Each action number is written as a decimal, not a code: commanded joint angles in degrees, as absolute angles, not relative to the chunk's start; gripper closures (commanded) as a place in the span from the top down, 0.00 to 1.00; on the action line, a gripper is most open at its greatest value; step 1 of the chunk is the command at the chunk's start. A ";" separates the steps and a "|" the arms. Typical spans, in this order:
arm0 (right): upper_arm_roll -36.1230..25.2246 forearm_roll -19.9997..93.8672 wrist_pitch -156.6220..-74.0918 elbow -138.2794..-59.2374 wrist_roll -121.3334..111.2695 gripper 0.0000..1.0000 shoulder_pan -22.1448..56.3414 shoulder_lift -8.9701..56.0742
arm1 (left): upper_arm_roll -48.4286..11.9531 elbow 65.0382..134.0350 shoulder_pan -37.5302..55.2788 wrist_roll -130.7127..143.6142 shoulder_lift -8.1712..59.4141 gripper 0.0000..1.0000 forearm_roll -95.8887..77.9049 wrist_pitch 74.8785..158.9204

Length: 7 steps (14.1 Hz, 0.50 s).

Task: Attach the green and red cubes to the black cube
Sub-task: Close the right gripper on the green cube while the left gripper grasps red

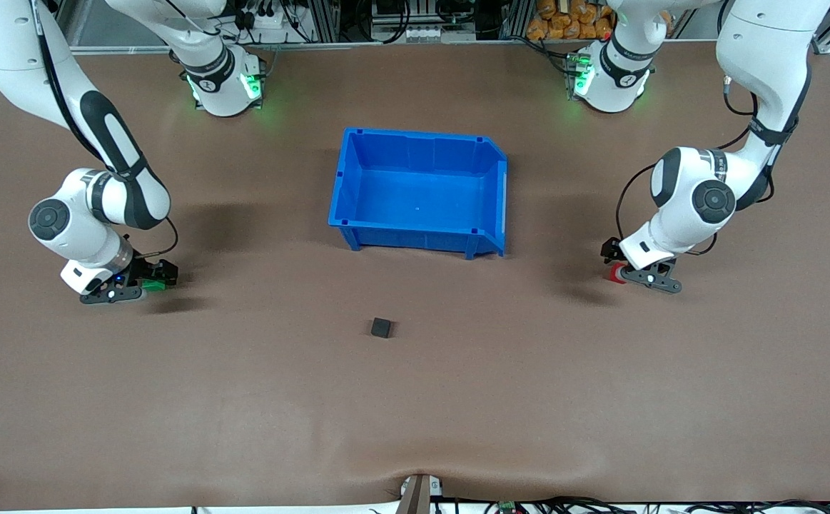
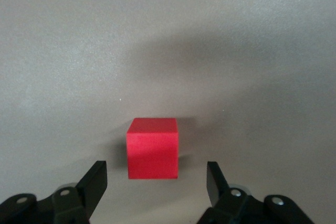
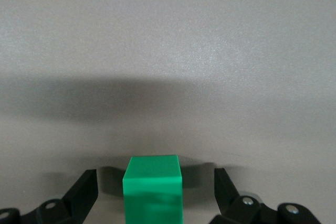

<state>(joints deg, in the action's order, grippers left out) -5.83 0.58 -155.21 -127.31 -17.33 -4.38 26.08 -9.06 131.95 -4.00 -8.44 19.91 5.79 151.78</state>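
- Between the spread fingers (image 2: 97,182) of the left gripper (image 2: 156,184) sits the red cube (image 2: 153,148); a gap shows on each side of it, so the fingers are released and do not touch it.
- In the front view, the left gripper (image 1: 636,275) is low over the tabletop (image 1: 415,400) at the left arm's end, and the red cube (image 1: 612,274) shows at its tip.
- The fingers (image 3: 84,192) of the right gripper (image 3: 155,195) are also spread, with the green cube (image 3: 153,187) between them and a gap on both sides.
- In the front view, the right gripper (image 1: 145,280) is low at the right arm's end of the tabletop, with the green cube (image 1: 152,284) at its tip.
- The black cube (image 1: 381,328) lies alone on the tabletop, about midway between the two grippers and nearer to the front camera than both.
- The blue bin (image 1: 420,191) stands farther from the front camera than the black cube, well apart from it.
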 commanded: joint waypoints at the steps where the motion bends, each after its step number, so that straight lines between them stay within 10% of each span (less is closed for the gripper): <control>1: -5.19 0.18 -151.97 -126.92 -17.23 0.60 -5.10 24.87 | -9.32 131.84 -3.60 -7.20 19.69 0.81 7.56 152.14; 4: -5.19 0.26 -151.44 -126.12 -17.40 0.00 -5.10 24.79 | -9.32 131.66 -3.52 -7.47 19.77 0.67 7.56 152.14; 7: -5.19 0.26 -151.44 -125.51 -19.67 0.00 -5.01 24.70 | -9.32 131.22 -3.43 -7.47 19.86 0.64 7.56 152.14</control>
<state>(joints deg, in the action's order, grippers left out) -5.78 0.58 -152.53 -125.75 -17.72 -4.37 25.93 -9.25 131.61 -3.58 -8.45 19.91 6.17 151.79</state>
